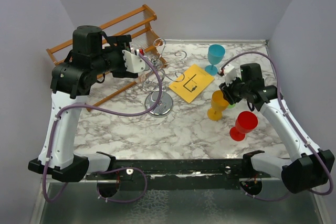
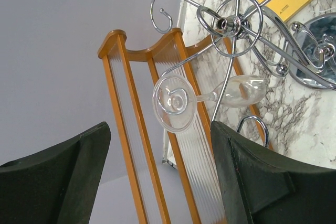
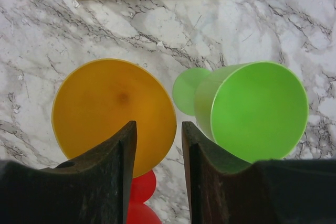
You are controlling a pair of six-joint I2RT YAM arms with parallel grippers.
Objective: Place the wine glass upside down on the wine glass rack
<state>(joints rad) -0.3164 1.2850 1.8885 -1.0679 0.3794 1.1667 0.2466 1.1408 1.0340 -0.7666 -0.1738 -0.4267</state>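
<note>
Left end effector (image 2: 160, 129) released, fingers wide apart and touching nothing. The clear wine glass (image 2: 175, 102) hangs inverted from a curled arm of the chrome wine glass rack (image 2: 231, 23), with its foot caught in the wire, its bowl below, and the wooden slatted rack (image 2: 121, 103) behind it. Right end effector (image 3: 157, 129) poised over the marble worktop (image 3: 157, 40), jaws narrowly parted about the rim of the orange goblet (image 3: 100, 98); whether they grip it cannot be told. The green goblet (image 3: 257, 108) stands just beside.
</note>
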